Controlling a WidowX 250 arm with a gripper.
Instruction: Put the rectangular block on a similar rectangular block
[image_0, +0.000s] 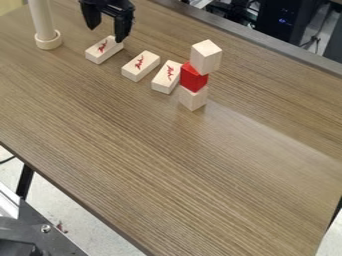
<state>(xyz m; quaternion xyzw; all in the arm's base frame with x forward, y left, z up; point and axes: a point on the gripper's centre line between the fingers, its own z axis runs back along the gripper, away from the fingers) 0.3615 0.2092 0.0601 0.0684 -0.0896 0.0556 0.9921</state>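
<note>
Your hand hangs at the upper left of the camera view, its two fingers spread apart, released, with nothing gripped between them. Just below it in view lies the first rectangular wooden block, flat on the surface; one fingertip overlaps its far end, and you cannot tell whether they touch. The middle rectangular block lies flat beside the first, apart from it, and the third rectangular block lies flat just past that. All three are pale wood with a red mark on top, and none is stacked on another.

Right next to the third block you have an upright stack: a plain wooden cube at the bottom, a red cube on it, and another wooden cube on top. Left of your hand, a pale cylindrical post stands upright in a round base.
</note>
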